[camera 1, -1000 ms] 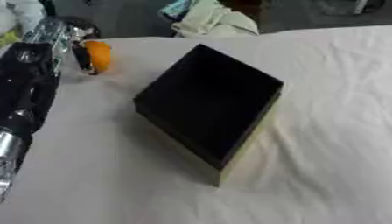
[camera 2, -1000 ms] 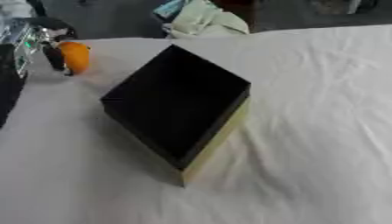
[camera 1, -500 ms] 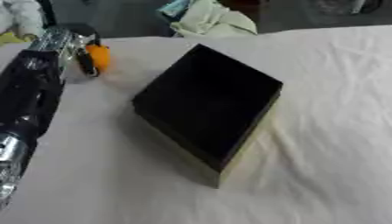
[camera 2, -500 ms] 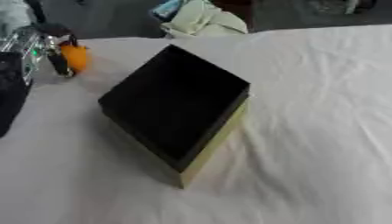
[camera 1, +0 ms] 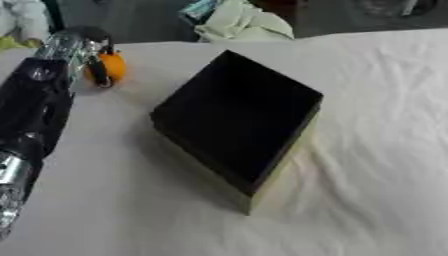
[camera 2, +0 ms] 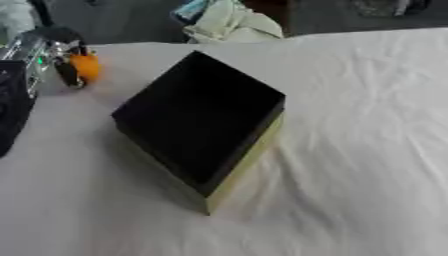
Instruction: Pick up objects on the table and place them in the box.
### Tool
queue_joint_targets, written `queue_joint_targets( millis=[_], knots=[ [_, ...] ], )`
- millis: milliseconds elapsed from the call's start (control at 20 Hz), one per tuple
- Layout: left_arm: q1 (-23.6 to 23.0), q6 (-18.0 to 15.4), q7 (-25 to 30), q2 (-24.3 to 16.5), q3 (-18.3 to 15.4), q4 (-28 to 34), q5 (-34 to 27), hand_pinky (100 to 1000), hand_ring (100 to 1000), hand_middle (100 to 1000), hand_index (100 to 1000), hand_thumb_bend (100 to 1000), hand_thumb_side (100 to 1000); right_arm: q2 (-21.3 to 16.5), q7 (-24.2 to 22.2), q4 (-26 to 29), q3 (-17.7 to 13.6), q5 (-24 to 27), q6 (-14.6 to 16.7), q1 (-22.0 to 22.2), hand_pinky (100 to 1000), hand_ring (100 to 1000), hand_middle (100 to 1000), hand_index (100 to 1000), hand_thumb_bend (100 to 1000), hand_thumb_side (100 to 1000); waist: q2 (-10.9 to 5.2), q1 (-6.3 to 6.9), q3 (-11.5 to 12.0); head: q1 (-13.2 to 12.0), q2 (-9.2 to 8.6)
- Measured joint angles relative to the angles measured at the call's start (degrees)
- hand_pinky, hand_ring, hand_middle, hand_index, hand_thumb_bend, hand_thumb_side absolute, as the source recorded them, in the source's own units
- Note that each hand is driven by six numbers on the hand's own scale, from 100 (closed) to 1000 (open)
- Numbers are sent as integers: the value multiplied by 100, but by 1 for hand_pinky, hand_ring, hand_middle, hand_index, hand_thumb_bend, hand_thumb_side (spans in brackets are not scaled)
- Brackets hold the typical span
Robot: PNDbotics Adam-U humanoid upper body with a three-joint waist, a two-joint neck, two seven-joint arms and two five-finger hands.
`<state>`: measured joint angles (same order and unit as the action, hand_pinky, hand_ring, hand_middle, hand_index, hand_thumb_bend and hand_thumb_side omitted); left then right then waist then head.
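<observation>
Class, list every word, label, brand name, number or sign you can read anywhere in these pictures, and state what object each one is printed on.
None can be read: no text shows on the box, the orange object, the white cloth or the left hand.

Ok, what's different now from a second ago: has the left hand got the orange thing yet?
The left hand has closed in on the orange object: a second ago the fingers were already against the object but wider open, now dark fingers curl across its left side. It still sits on the white tablecloth, not lifted. The black box has not moved, and nothing shows inside it.
</observation>
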<state>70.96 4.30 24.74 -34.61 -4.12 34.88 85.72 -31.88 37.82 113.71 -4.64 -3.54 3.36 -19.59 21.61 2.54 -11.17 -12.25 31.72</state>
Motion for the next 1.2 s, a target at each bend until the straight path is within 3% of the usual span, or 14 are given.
queue_joint_targets(
  millis=[150, 450, 950, 1100, 1150, 1200],
  knots=[
    [0, 37, -193, 0, 1, 2, 52, 213, 473, 608, 660, 499, 100, 12, 16, 0, -26, 10, 3, 3, 771, 748, 721, 859, 315, 1000, -3, -2, 0, 15, 3],
    [0, 16, -546, 0, 41, 76, 35, 206, 477, 618, 668, 513, 100, 37, 32, 0, -27, 15, -8, 28, 772, 747, 721, 861, 313, 1000, -12, -14, 23, 48, 49],
    [-9, -250, -690, -8, 213, 445, -217, 175, 454, 600, 653, 507, 100, 55, 46, 0, -30, 19, 2, 50, 773, 747, 721, 862, 307, 1000, -131, -9, 55, 121, 104],
    [-42, -384, -729, -15, 279, 644, -361, 142, 428, 574, 628, 493, 100, 82, 52, 0, -30, 20, 8, 55, 773, 747, 721, 862, 306, 1000, -171, 8, 59, 159, 147],
    [-50, -431, -746, -18, 301, 724, -422, 138, 424, 571, 624, 433, 100, 83, 54, 0, -30, 20, 10, 64, 773, 747, 721, 862, 306, 1000, -189, 15, 60, 177, 158],
    [-67, -483, -764, -33, 330, 820, -487, 137, 423, 569, 623, 489, 100, 83, 55, 0, -31, 20, 11, 76, 773, 747, 721, 862, 306, 1000, -210, 21, 60, 188, 177]
  ],
)
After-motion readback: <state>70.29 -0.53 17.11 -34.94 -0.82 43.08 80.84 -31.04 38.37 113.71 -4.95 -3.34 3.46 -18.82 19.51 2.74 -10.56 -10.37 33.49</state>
